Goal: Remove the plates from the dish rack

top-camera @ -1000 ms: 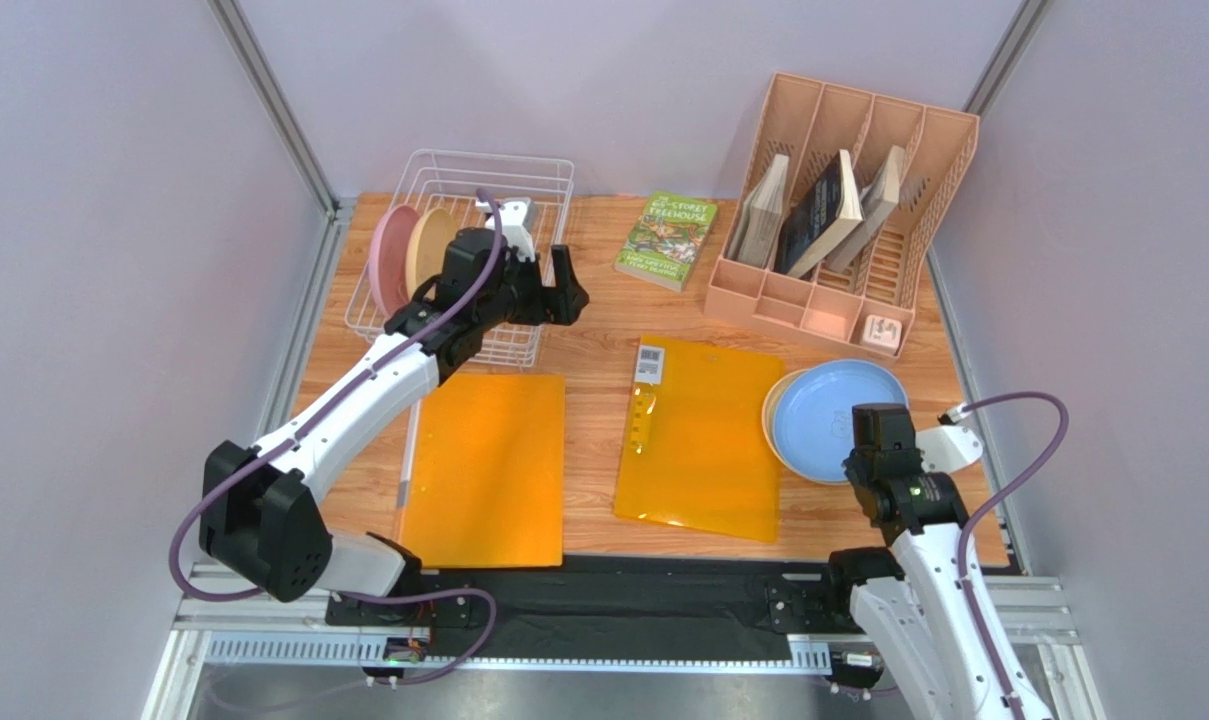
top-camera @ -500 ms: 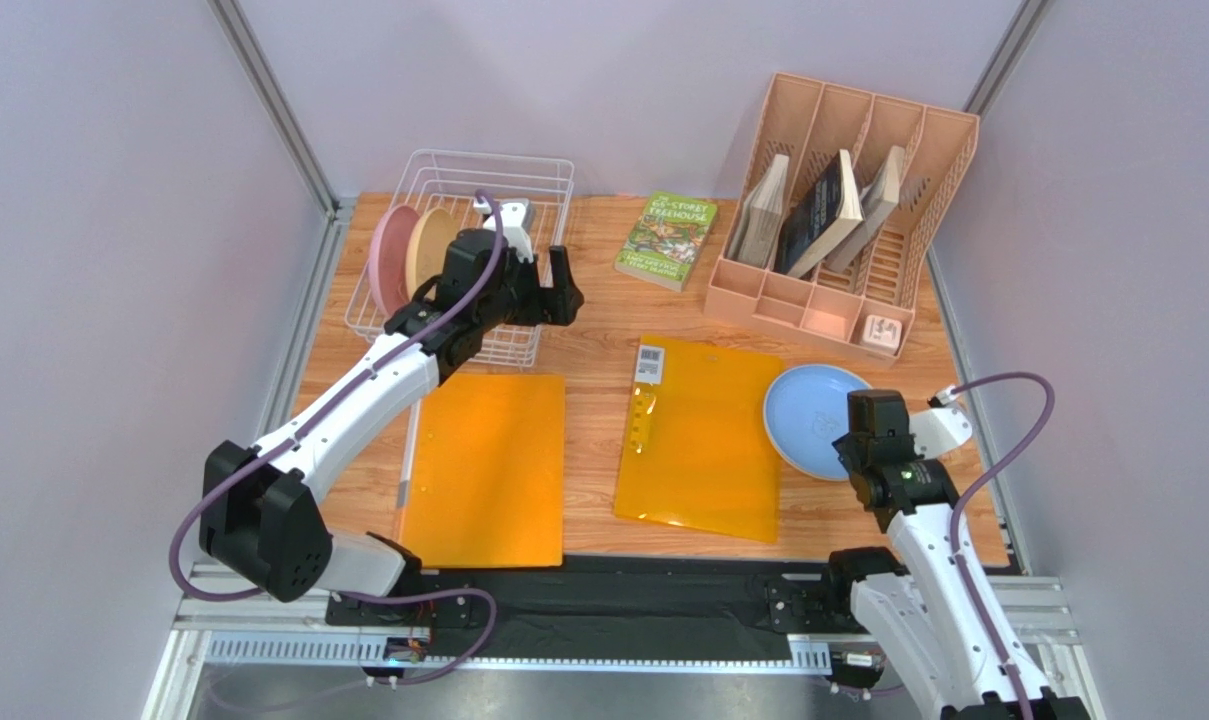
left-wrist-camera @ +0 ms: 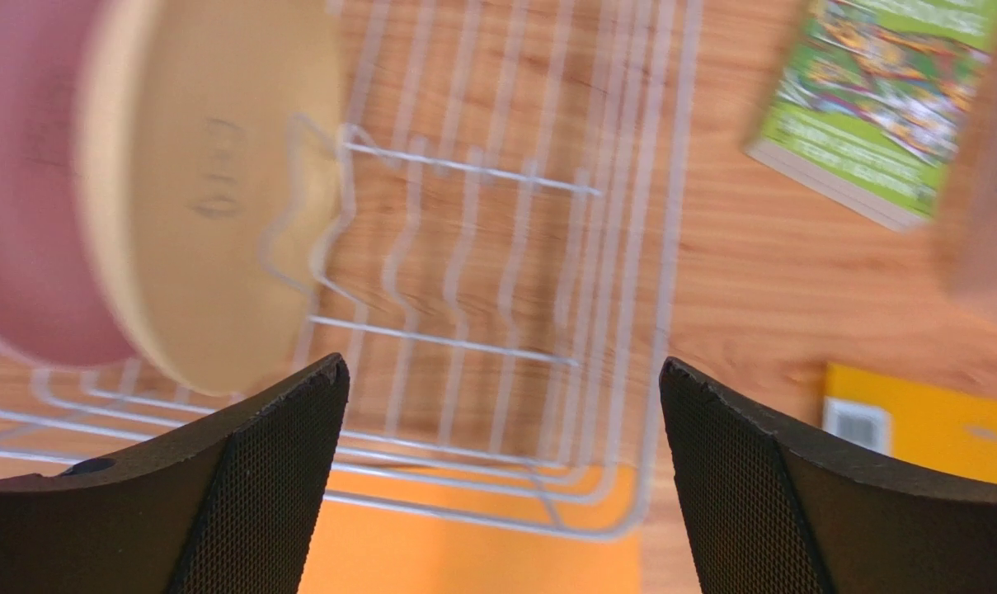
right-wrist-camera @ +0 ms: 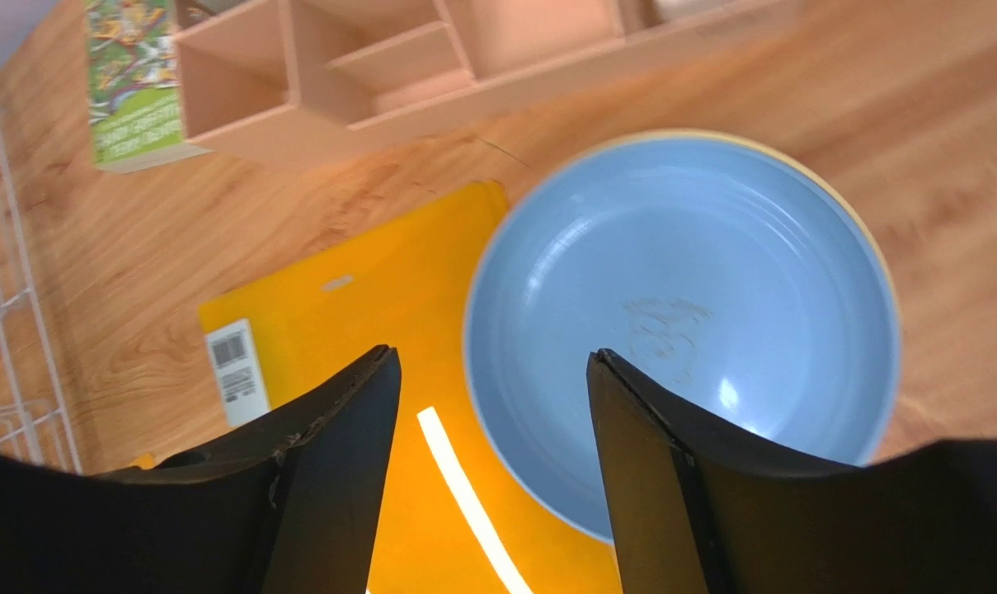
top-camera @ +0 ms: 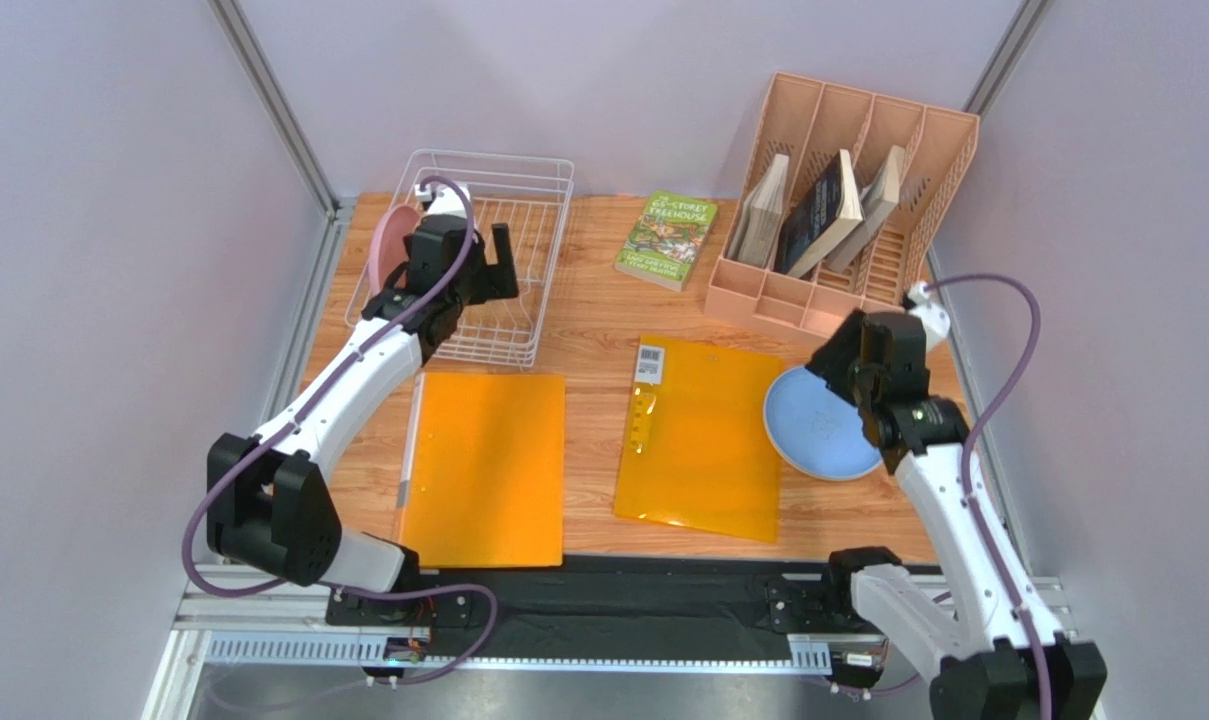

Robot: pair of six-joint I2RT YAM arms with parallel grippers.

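The white wire dish rack (top-camera: 528, 203) (left-wrist-camera: 503, 266) stands at the back left. In it, upright on edge, are a pink plate (top-camera: 388, 243) (left-wrist-camera: 26, 223) and a cream-yellow plate (left-wrist-camera: 206, 186). My left gripper (top-camera: 457, 285) (left-wrist-camera: 501, 365) hangs open over the rack, just right of the cream plate, with nothing between its fingers. A light blue plate (top-camera: 821, 432) (right-wrist-camera: 701, 309) lies flat on the table at the right, on another cream-yellow plate whose rim (right-wrist-camera: 872, 235) alone shows. My right gripper (top-camera: 843, 372) (right-wrist-camera: 494, 355) is open above the blue plate's left edge.
Two orange folders (top-camera: 487, 465) (top-camera: 703, 435) lie on the near half of the table. A green book (top-camera: 667, 237) lies at the back. The peach organizer (top-camera: 851, 195) with books stands at the back right, close behind my right gripper.
My right gripper has opened, let go of the blue plate and moved from the plate's near edge to its far side. My left gripper has moved left, over the rack toward the upright plates.
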